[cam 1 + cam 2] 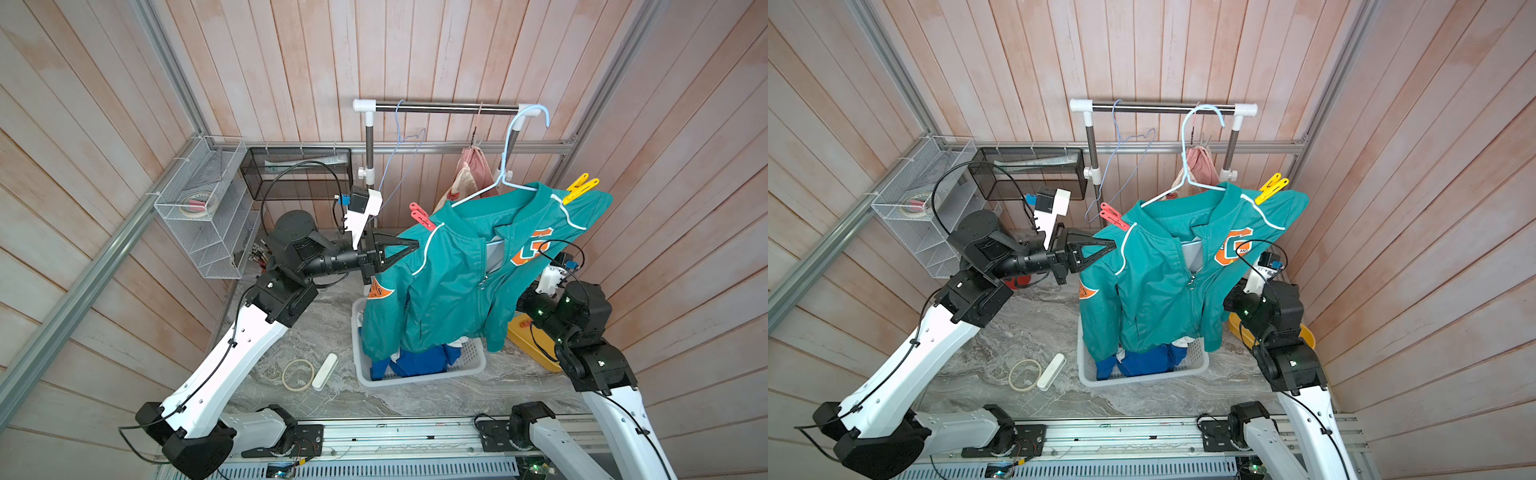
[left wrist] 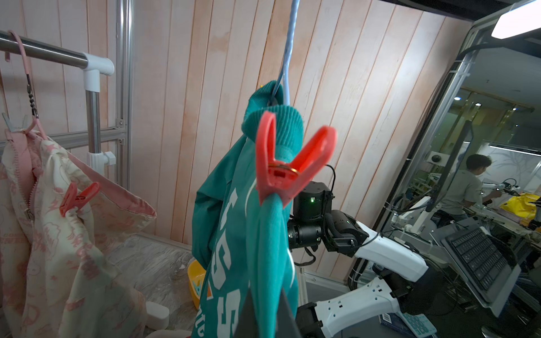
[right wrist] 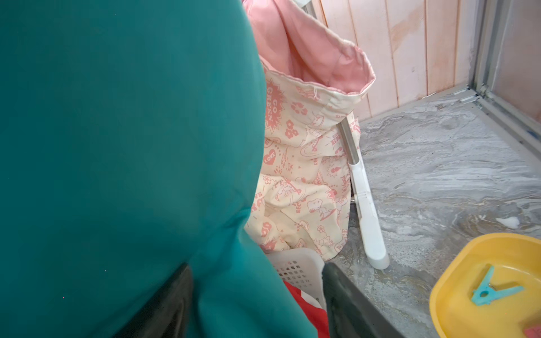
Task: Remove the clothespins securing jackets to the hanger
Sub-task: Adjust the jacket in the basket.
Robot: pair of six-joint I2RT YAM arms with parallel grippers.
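Note:
A teal jacket hangs on a pale blue hanger held up in front of the rail. A red clothespin grips one shoulder and a yellow clothespin the other. My left gripper is shut on the teal fabric just below the red clothespin. Behind the jacket's far side, my right gripper stands open, teal cloth draped over one finger; the top views hide its fingers. The cream pink-printed jacket hangs on the rail with a red clothespin on it. A blue jacket lies in the basket.
The white basket sits under the teal jacket. A yellow bowl beside it holds a blue clothespin. An empty wire hanger hangs on the rail. A tape roll and white bar lie at front left; wire racks line the left wall.

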